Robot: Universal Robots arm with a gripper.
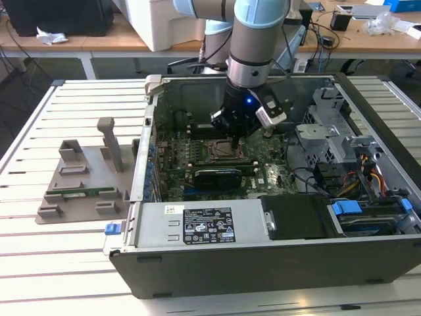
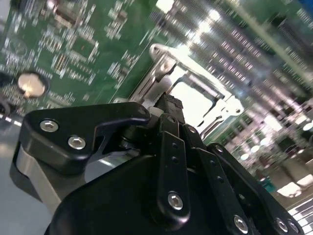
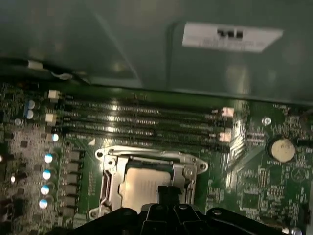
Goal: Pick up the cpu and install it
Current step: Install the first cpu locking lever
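In the exterior view the arm reaches down into an open computer case (image 1: 368, 112) lying on a slatted white table (image 1: 39, 263), with the gripper (image 1: 235, 139) low over the socket area of the green motherboard (image 1: 177, 174); a black card with a fan (image 1: 217, 176) sits just in front of it and a grey moulded tray (image 1: 79, 187) rests on the table to the exterior view's left. That view gives the overall layout but hides part of the socket behind the fingertips. The first wrist view supplies it: the cpu (image 3: 142, 188), a flat square with a dull silver-grey metal top, lies inside the shiny steel socket frame (image 3: 105, 171), with the gripper (image 3: 168, 196) touching or just above its near edge. Long dark memory slots (image 3: 142, 122) run beside the frame, and a round silver coin cell (image 3: 282, 150) sits well apart. In the second wrist view the gripper (image 2: 168, 100) is matte black with bright screw heads, its narrow ribbed fingertips (image 2: 172, 101) drawn together to one tip over the pale cpu (image 2: 195, 100), with nothing visibly clamped between them.
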